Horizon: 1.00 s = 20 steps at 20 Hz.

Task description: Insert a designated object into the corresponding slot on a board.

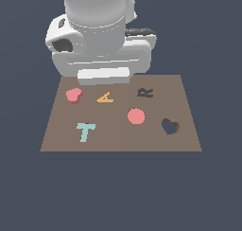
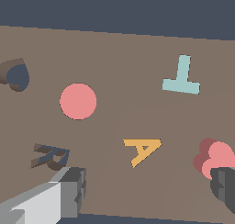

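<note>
Gripper (image 2: pixel 147 191) spread wide, empty, one finger (image 2: pixel 69 195) near R-shaped cutout (image 1: pixel 145 93), other at edge of pink heart block (image 1: pixel 73 95). Heart resting on brown board (image 1: pixel 118 142) at exterior view's left; heart-shaped slot (image 1: pixel 170 127) well apart, at right, past pink disc (image 1: pixel 136 116).

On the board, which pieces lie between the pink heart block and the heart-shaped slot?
The exterior view shows the orange A and pink disc between the heart block and the slot.
</note>
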Motion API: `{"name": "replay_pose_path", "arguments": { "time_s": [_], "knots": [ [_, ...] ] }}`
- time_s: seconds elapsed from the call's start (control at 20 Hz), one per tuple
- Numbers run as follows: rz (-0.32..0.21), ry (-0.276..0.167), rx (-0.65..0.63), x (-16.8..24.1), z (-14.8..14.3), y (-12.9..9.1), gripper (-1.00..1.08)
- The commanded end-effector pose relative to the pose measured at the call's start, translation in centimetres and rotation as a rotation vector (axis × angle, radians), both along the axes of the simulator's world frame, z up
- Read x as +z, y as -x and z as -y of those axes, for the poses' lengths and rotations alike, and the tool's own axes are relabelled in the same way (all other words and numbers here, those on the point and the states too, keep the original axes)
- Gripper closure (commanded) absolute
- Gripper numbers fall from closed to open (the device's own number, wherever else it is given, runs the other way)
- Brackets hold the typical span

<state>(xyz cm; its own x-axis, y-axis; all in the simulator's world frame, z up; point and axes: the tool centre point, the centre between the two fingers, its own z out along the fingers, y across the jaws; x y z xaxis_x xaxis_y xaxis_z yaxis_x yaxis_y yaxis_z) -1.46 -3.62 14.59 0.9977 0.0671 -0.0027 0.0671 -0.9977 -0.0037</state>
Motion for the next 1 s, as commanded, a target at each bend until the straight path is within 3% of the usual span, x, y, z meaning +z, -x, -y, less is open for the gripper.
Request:
{"name": "replay_pose_path", "arguments": {
  "time_s": [0.0,0.95],
  "knots": [
    [0.000,0.000,0.034,-0.9,1.2,0.5,-0.92],
    [0.003,0.002,0.319,-8.5,11.2,2.7,-0.92]
  ]
}}
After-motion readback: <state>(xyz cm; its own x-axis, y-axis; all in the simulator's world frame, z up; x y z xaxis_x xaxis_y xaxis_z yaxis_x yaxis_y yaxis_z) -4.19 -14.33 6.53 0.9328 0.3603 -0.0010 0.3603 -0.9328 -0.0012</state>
